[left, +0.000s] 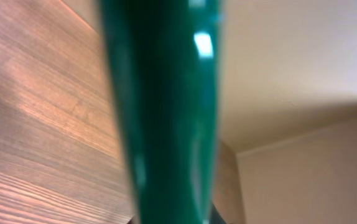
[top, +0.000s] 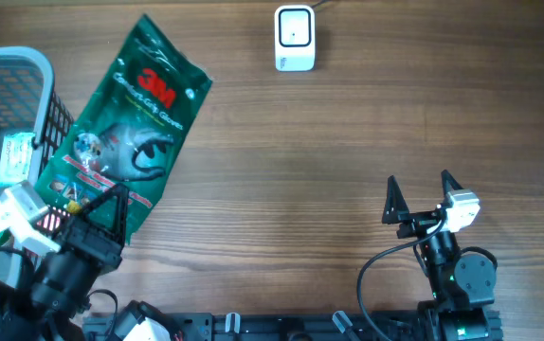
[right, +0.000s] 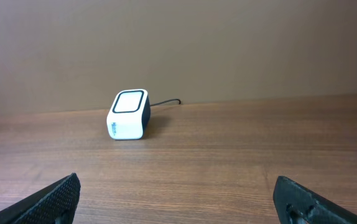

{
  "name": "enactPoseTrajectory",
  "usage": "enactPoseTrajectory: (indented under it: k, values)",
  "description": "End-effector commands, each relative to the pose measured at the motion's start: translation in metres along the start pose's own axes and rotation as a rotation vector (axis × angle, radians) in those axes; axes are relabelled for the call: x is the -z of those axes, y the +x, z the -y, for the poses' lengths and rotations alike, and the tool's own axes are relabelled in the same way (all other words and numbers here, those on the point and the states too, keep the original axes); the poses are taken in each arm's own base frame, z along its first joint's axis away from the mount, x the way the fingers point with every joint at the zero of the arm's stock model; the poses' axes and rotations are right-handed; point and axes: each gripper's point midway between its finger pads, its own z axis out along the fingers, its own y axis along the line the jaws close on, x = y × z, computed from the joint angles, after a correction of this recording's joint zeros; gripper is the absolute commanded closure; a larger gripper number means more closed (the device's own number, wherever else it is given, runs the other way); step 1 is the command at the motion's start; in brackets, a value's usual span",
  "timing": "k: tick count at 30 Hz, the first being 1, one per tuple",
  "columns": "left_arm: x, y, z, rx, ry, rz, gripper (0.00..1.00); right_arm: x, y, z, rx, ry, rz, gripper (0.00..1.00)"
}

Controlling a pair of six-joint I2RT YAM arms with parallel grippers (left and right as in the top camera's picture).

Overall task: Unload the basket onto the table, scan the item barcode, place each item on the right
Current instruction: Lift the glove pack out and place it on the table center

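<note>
- left gripper (top: 109, 206) is clamped on the bottom edge of the green bag (top: 137, 104); the rest of the bag stretches away ahead of it, beside the basket (top: 45, 76)
- right gripper (top: 422, 197) is spread wide and empty, with the scanner (top: 294, 38) well ahead of it
- my worry: glossy, slick film pinched at one thin edge could slip or flop over
- no barcode visible anywhere, so the wrong face might meet the scanner
- scanner is a rounded white plastic box, desk (top: 281, 180) is wood grain, basket is dark mesh

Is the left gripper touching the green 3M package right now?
Touching. Overhead shows the left gripper shut on the lower edge of the green 3M package; the left wrist view shows it down the middle.
</note>
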Motion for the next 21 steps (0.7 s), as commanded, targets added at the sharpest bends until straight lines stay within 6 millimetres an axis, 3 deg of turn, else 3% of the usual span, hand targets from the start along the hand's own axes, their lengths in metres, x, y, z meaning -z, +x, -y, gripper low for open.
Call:
enactPoseTrajectory:
  k: [1, 7, 10, 11, 13, 15, 17, 19, 21]
  values:
    - [-0.004, 0.011, 0.012, -0.183, 0.137, -0.046, 0.96, 0.0, -0.002, 0.002, 0.018, 0.013, 0.009, 0.0]
    - [-0.03, 0.008, -0.002, -0.205, 0.226, -0.178, 0.96, 0.0, -0.002, 0.002, 0.018, 0.013, 0.009, 0.0]
    - [-0.062, 0.018, -0.009, -0.171, 0.272, -0.368, 0.96, 0.0, -0.002, 0.002, 0.018, 0.013, 0.009, 0.0]
    - [-0.09, 0.04, -0.014, -0.173, 0.281, -0.536, 0.96, 0.0, -0.002, 0.002, 0.018, 0.013, 0.009, 0.0]
    - [-0.126, 0.081, -0.014, -0.193, 0.304, -0.757, 0.96, 0.0, -0.002, 0.002, 0.018, 0.013, 0.009, 0.0]
    - [-0.179, 0.144, -0.02, -0.235, 0.327, -1.005, 0.96, 0.0, -0.002, 0.002, 0.018, 0.013, 0.009, 0.0]
    - [-0.211, 0.182, -0.029, -0.232, 0.332, -1.109, 0.96, 0.0, -0.002, 0.002, 0.018, 0.013, 0.009, 0.0]
    - [-0.248, 0.212, -0.056, -0.203, 0.217, -1.154, 0.96, 0.0, -0.002, 0.002, 0.018, 0.013, 0.009, 0.0]
    - [-0.267, 0.23, -0.083, -0.169, 0.055, -1.168, 0.82, 0.0, -0.002, 0.002, 0.018, 0.013, 0.009, 0.0]
